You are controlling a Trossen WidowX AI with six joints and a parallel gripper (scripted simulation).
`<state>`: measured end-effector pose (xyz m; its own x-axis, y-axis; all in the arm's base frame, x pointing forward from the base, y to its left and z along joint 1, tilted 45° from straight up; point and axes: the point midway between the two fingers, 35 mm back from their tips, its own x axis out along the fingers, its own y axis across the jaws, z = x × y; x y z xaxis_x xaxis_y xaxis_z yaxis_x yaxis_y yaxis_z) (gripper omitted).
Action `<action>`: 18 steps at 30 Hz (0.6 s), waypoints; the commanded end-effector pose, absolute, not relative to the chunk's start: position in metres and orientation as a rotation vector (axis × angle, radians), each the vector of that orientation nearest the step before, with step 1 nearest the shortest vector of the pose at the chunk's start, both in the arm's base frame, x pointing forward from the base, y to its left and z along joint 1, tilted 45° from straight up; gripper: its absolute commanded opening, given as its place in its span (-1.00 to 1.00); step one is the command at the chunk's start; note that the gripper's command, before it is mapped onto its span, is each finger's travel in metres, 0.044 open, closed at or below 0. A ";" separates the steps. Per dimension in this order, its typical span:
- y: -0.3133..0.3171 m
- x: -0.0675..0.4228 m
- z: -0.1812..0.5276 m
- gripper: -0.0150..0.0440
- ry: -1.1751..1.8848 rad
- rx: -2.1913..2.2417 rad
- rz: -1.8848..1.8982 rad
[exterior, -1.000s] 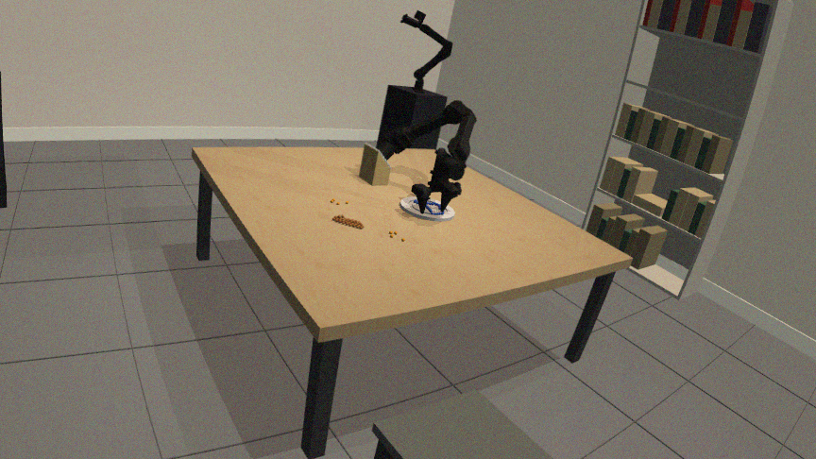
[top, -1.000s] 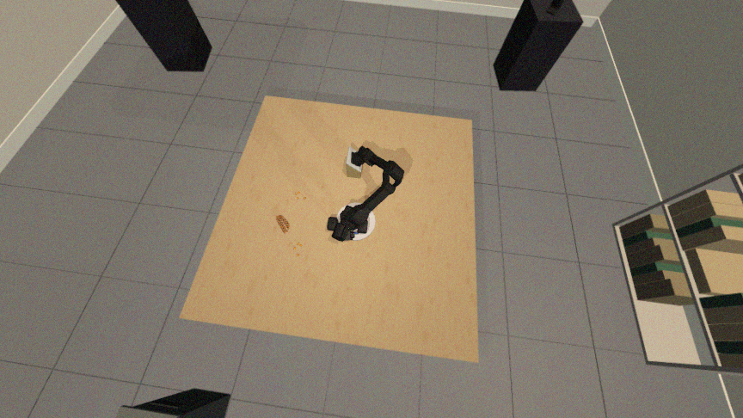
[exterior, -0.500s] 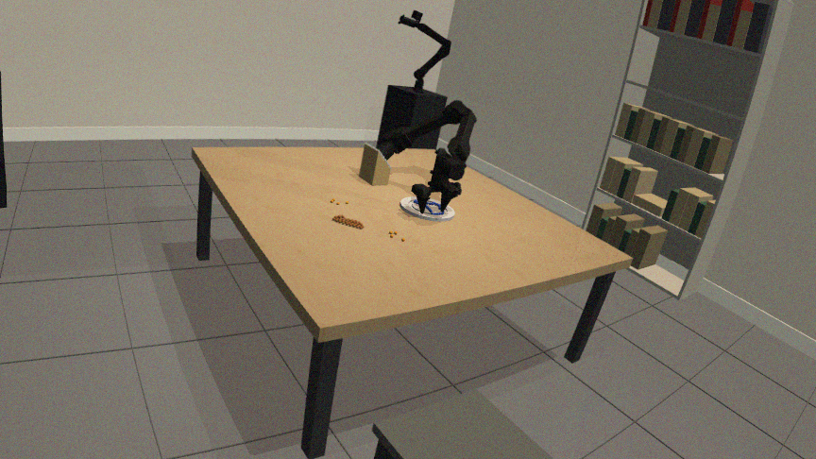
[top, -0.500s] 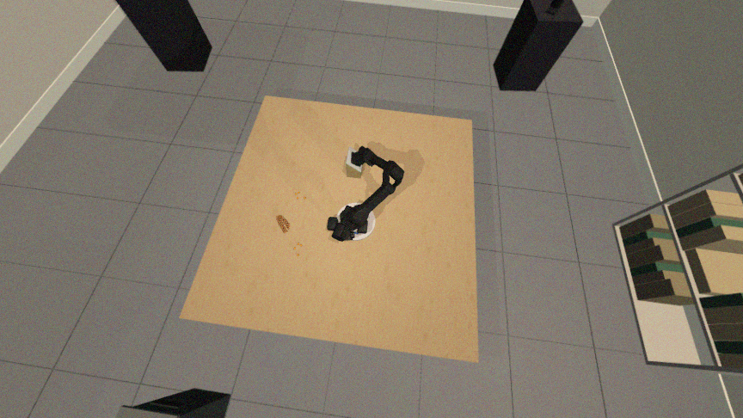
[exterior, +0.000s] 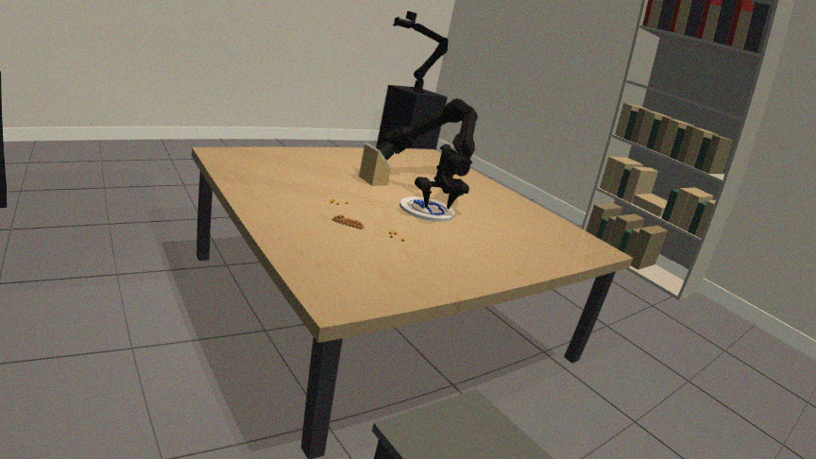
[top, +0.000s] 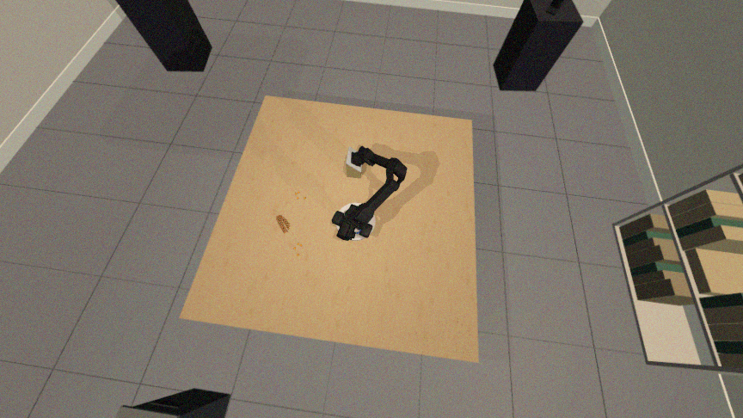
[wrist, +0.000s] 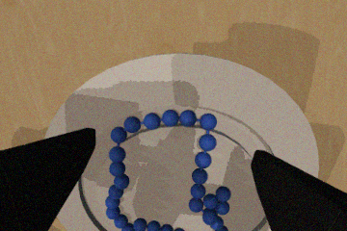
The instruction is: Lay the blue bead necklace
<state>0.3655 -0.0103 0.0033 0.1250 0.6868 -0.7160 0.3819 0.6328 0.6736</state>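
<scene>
The blue bead necklace (wrist: 170,117) (exterior: 441,209) lies on the round white bead board (wrist: 294,120) (exterior: 433,218). In the wrist view its top row lies along the groove's far arc. Its left side runs down inside the ring, and its right side bends inward to a small bunch of beads right of the middle. The groove's right arc shows bare. My gripper (wrist: 174,148) (exterior: 438,207) is open and empty, low over the board, one finger on each side of the necklace. The near part of the necklace is cut off in the wrist view; the arm hides most of it in the top view.
A brown beaded clump (top: 282,223) (exterior: 348,222) lies on the table (top: 416,292) (exterior: 481,262), with small orange pieces (top: 297,248) (exterior: 338,202) on either side. A block-shaped stand (exterior: 374,165) is at my arm's base. A bookcase (exterior: 691,165) stands beyond the table.
</scene>
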 end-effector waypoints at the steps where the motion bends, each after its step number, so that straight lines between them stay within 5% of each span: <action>1: -0.003 0.366 0.039 0.77 1.556 1.214 0.024; 18: 0.001 0.369 0.035 0.39 1.549 1.217 0.018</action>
<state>0.3688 0.0028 0.0345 0.1394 0.6835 -0.7165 0.6661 0.4707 0.5786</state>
